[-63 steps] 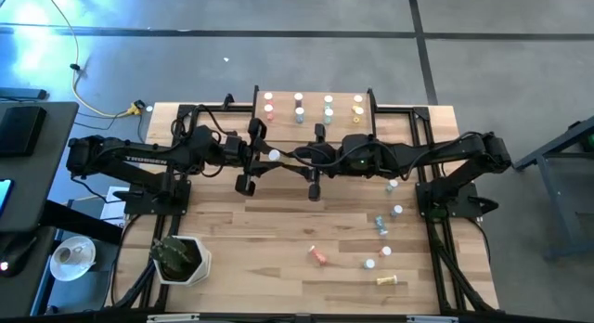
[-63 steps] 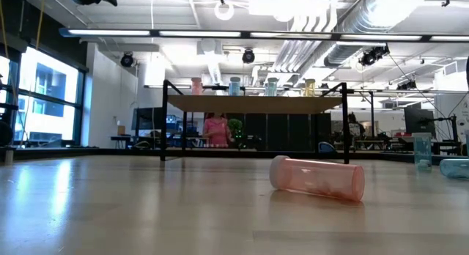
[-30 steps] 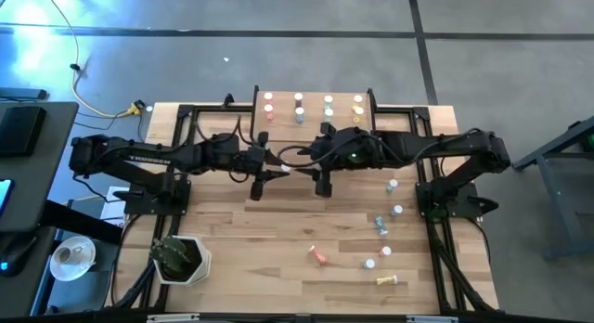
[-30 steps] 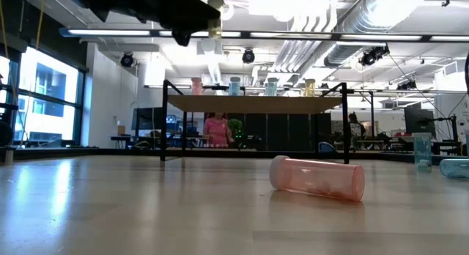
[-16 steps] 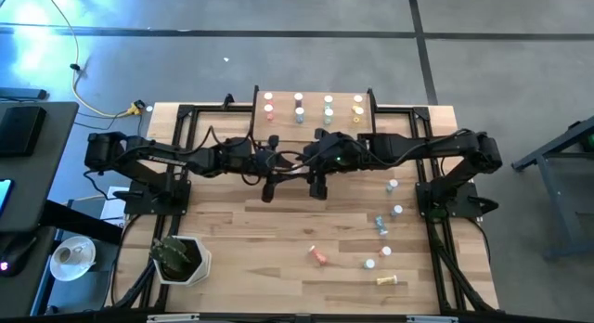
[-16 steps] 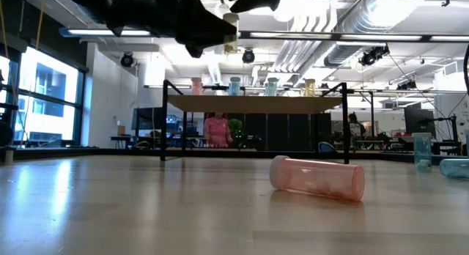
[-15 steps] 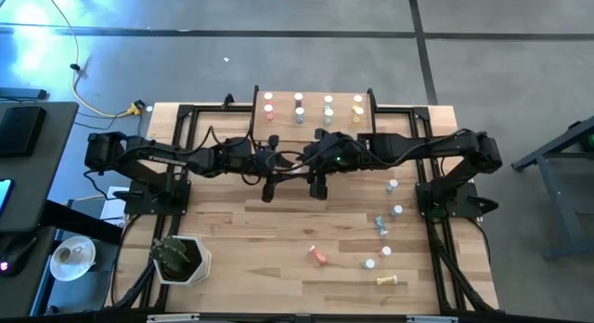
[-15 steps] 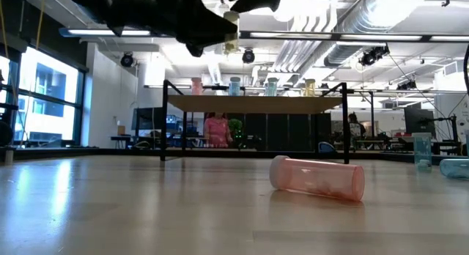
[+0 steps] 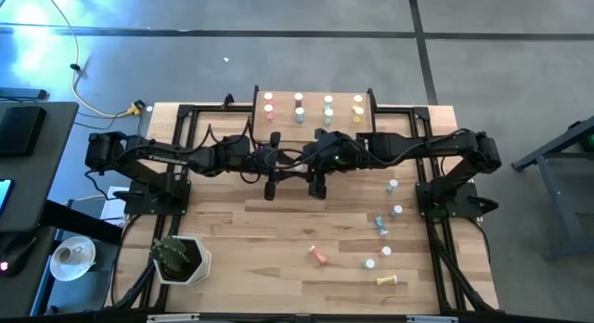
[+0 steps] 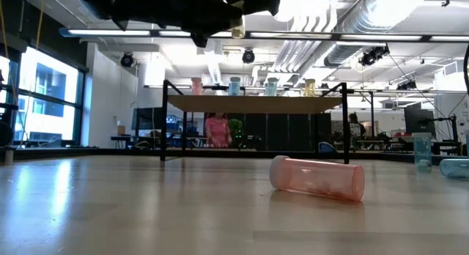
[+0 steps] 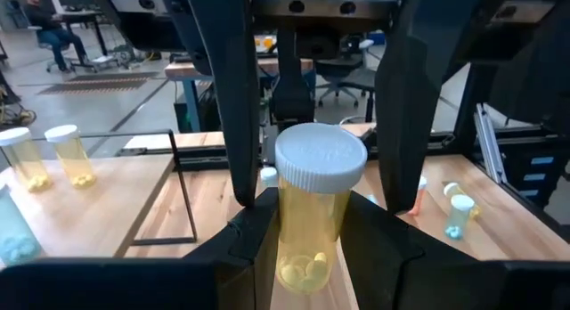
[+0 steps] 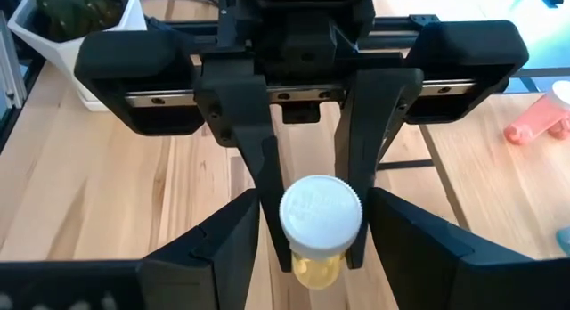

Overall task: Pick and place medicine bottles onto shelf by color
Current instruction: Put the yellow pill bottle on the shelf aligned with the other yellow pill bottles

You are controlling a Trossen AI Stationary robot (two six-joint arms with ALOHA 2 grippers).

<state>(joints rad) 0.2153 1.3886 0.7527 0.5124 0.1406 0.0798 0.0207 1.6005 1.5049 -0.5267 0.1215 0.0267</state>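
Observation:
A yellow medicine bottle (image 11: 313,223) with a white cap hangs in the air above the middle of the table, just in front of the shelf (image 9: 314,115). My left gripper (image 11: 316,249) is shut on it. My right gripper (image 12: 316,249) faces it from the other side, open. Its fingers (image 11: 233,114) stand on either side of the bottle's cap (image 12: 321,210) without touching it. In the high view the two grippers meet, left (image 9: 278,165) and right (image 9: 306,163). The shelf carries several upright bottles in a row by colour. My left gripper pinches the yellow bottle's body (image 11: 307,239), below the white cap, between its two fingers. The fingers come about level from the table's left side. The bottle sits cap up, lifted well clear of the table.
A red bottle (image 9: 318,255) lies on its side on the near middle of the table. Several more bottles (image 9: 385,221) stand or lie toward the right side. A white pot with a plant (image 9: 178,258) stands at the near left. The shelf's black legs (image 10: 163,122) rise at the far side.
My left gripper has carried the yellow bottle toward the table's right edge, until it sits between my right gripper's open fingers. My right gripper has come down a little to meet it. The bottle has stayed cap up and clear of the table.

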